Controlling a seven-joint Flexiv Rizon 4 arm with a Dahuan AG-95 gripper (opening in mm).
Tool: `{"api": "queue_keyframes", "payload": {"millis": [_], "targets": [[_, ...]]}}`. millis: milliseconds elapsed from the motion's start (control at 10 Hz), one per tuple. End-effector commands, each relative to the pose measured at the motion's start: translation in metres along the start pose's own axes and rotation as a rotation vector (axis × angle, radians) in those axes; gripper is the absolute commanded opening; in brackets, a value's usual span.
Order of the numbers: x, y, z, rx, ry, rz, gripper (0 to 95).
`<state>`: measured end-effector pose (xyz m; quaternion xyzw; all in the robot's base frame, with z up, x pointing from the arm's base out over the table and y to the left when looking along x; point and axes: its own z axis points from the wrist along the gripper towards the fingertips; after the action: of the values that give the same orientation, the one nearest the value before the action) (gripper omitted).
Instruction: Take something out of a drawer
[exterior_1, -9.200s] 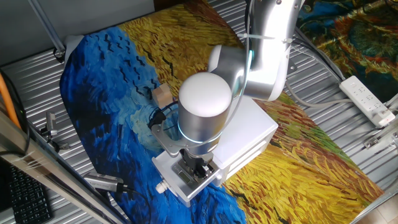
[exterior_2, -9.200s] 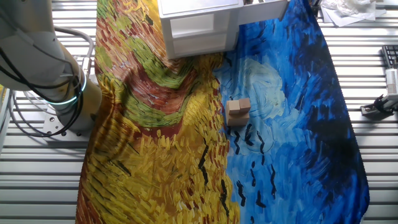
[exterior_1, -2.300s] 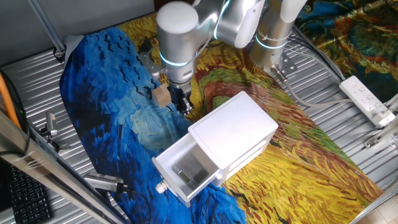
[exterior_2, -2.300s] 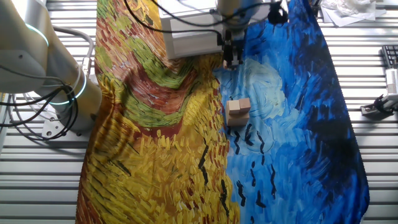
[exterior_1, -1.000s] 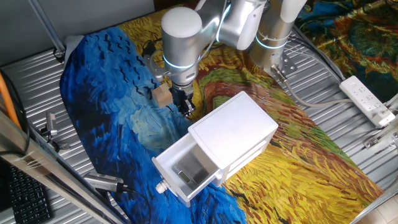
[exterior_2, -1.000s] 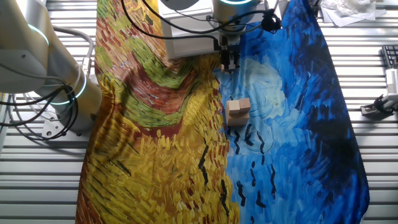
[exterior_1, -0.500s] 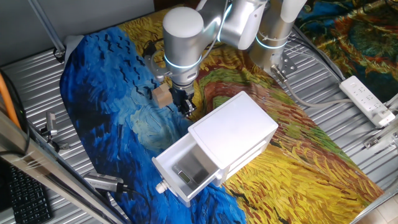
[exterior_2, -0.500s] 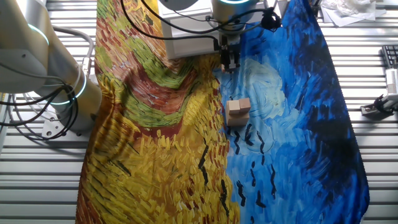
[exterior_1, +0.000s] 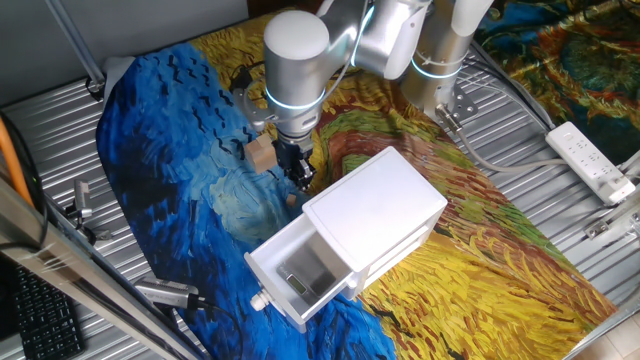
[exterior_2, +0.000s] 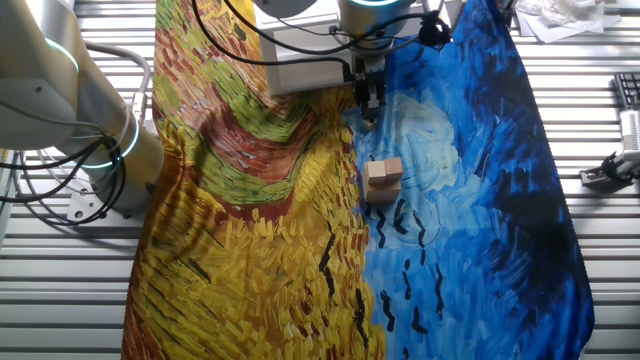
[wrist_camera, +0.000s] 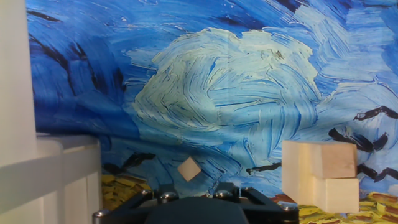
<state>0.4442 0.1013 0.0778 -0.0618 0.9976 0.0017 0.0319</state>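
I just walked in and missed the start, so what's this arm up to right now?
The arm's gripper hangs low over the painted cloth beside the white cabinet, whose drawer is pulled open. A small wooden cube sits just below it, untouched, near a larger wooden block. The jaws are partly open.

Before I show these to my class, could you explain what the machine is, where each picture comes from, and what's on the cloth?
It is a silver robot arm ending in a two-finger gripper. Two pictures come from fixed cameras on different sides; the third looks out from the hand. On a painted cloth stand a white cabinet with its drawer pulled open, a wooden block, and a small cube just below the gripper. The gripper isn't holding it.
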Motion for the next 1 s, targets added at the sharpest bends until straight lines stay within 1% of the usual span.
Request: {"api": "queue_keyframes", "payload": {"millis": [100,500,600,700,800,1000], "targets": [[-0.001,-0.001,-0.001,0.004,-0.016,-0.003,38.0],[-0.006,-0.002,-0.008,0.006,-0.022,-0.017,38.0],[-0.008,-0.005,-0.013,0.005,-0.018,-0.020,38.0],[-0.010,-0.011,-0.025,0.007,-0.007,-0.031,38.0],[-0.010,-0.014,-0.031,0.009,-0.004,-0.039,38.0],[-0.011,-0.019,-0.040,0.009,-0.010,-0.057,38.0]]}}
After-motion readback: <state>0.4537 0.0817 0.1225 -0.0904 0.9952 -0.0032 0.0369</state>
